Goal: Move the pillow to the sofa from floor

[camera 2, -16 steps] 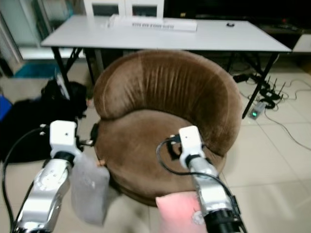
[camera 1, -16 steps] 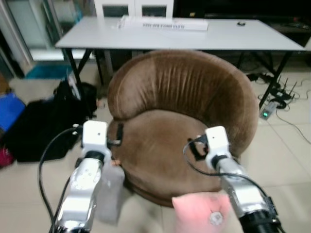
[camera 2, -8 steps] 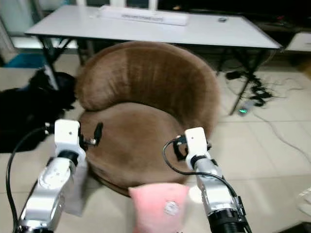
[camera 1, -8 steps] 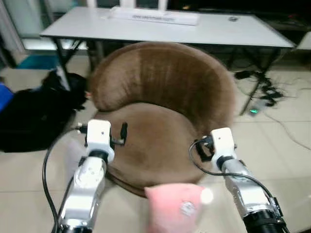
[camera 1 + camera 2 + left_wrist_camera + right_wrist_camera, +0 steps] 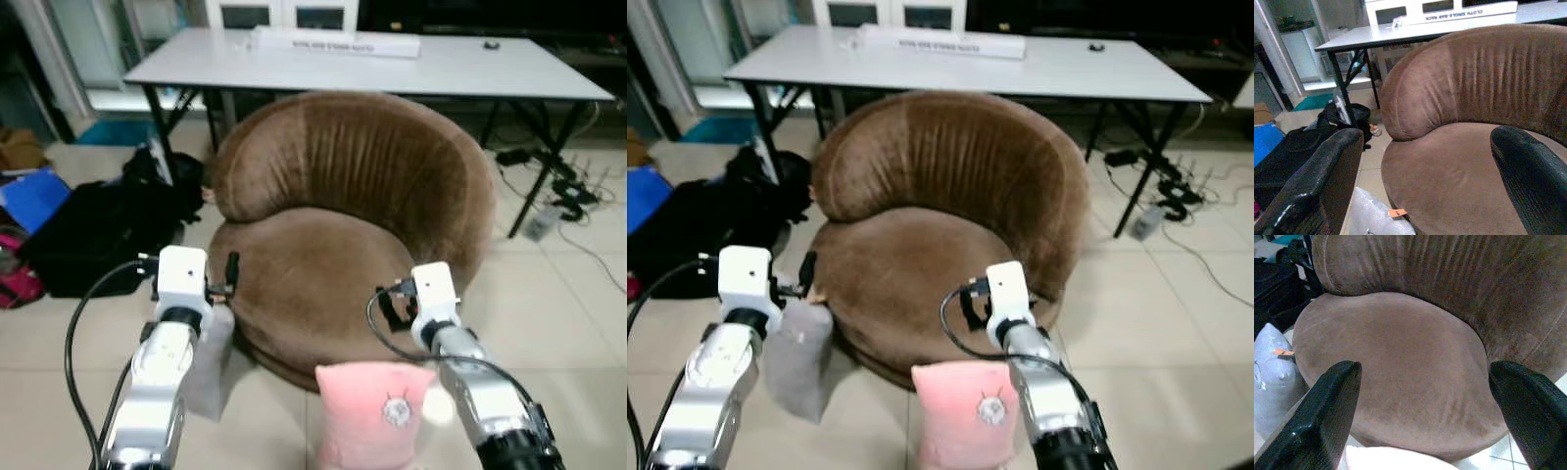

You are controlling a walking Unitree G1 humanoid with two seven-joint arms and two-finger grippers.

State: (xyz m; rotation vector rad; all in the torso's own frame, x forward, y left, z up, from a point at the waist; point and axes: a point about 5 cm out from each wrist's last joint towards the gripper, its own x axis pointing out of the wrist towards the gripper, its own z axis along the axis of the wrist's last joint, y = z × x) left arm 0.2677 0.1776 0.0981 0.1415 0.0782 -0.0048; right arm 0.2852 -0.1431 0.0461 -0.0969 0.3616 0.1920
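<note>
A pink pillow point(image 5: 370, 411) with a small white emblem stands on the tiled floor against the front of the brown round sofa point(image 5: 353, 176), just inside my right arm. Its pale top edge point(image 5: 1396, 458) peeks below the seat in the right wrist view. My right gripper point(image 5: 1425, 369) is open and empty, pointing over the seat's front edge. My left gripper point(image 5: 1427, 142) is open too and holds nothing. It points at the seat point(image 5: 1449, 171) from the sofa's left side. A grey pillow point(image 5: 206, 357) leans on the sofa's left flank, under my left arm.
A long white table point(image 5: 362, 64) stands right behind the sofa. Black bags point(image 5: 98, 230) and a blue bag point(image 5: 29, 196) lie on the floor to the left. Cables and a power strip point(image 5: 549, 211) lie to the right. Bare tiles point(image 5: 568, 323) stretch right of the sofa.
The whole view swung sideways and back, so the camera moved. Both arms keep the same pose before the sofa, fingers open. The pink pillow still stands on the floor.
</note>
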